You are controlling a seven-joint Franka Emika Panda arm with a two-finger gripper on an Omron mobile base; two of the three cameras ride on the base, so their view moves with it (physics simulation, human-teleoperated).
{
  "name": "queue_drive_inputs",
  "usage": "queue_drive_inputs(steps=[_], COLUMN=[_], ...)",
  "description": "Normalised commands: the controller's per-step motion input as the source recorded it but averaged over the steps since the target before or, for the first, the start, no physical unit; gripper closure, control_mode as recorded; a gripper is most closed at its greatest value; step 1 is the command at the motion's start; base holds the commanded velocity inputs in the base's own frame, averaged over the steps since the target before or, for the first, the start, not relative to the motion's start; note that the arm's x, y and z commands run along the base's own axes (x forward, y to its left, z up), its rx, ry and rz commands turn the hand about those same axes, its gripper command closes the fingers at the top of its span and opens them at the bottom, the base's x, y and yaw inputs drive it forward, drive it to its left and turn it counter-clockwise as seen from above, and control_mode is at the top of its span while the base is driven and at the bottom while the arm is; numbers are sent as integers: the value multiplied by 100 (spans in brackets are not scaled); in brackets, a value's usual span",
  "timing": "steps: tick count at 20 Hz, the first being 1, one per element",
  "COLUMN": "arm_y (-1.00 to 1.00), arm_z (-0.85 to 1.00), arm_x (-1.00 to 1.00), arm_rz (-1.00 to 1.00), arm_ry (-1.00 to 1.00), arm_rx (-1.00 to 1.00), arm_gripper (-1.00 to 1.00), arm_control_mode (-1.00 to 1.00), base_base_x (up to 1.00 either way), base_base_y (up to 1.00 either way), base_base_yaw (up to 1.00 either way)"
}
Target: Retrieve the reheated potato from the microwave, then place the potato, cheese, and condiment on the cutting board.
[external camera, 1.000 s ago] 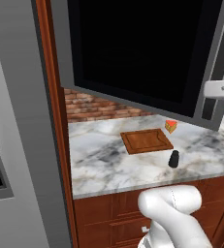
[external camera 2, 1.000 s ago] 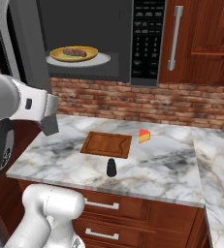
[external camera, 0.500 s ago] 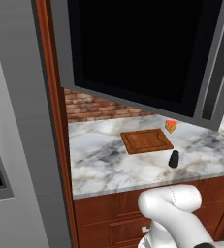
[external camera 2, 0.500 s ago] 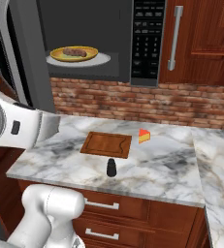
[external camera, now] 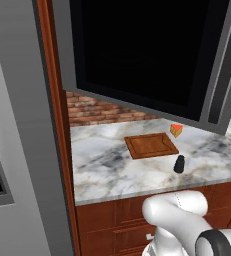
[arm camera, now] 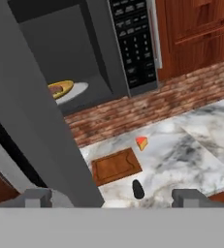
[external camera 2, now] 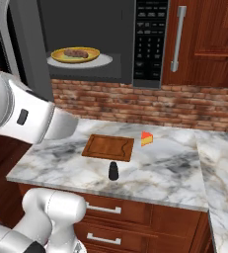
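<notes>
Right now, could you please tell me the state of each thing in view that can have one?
microwave: door swung open
potato: on a yellow plate inside the microwave
cutting board: flat on the counter, nothing on it
cheese: on the counter beside the board
condiment: upright, in front of the board
claw: open, holding nothing

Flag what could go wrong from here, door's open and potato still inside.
1. The open microwave door hangs out beside the arm; reaching for the potato could clip its edge.
2. The potato sits on a yellow plate on the turntable; a low approach may shove the plate instead of gripping.
3. The condiment stands just in front of the cutting board, and the cheese lies beside it; a descending tool, now open, could topple the bottle.
</notes>
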Motion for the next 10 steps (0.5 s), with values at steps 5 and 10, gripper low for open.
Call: queue_drive_inputs(steps=[5, 10], arm_y=[-21, -11], arm_z=[0, 0], arm_x=[22, 12], arm_rz=[-12, -7], arm_ry=[2, 0], arm_rx=[13, 28], arm_gripper=[-100, -100], arm_control_mode=[-100, -100], base_base_x=[0, 0], base_base_y=[0, 0], base_base_yaw=[0, 0])
